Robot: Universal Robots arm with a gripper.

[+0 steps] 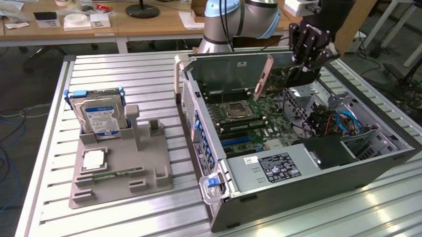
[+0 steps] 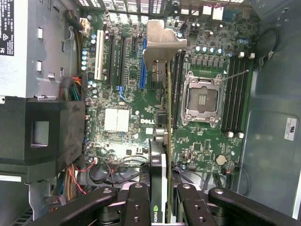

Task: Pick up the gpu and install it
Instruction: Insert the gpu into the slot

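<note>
**A:** Above the open computer case (image 1: 297, 190), in the exterior view, what's happening?

**B:** The gripper (image 1: 305, 69) is clamped on the gpu (image 1: 277, 79), which hangs on edge over the motherboard (image 1: 244, 118), not seated. I'd call it the carry-over stage. Its long axis runs roughly level toward the exterior view's left, metal bracket leading.

**A:** And the wrist view?

**B:** The fingers (image 2: 136, 202) pinch the gpu (image 2: 162, 160) edge-on. It stretches away from the gripper (image 2: 162, 207), bracket at the far end, parallel to the blue slot (image 2: 142, 66) but seemingly offset toward the processor socket (image 2: 203, 96). Seating it, I judge, calls for lining its edge over a slot and pressing straight down.
</note>
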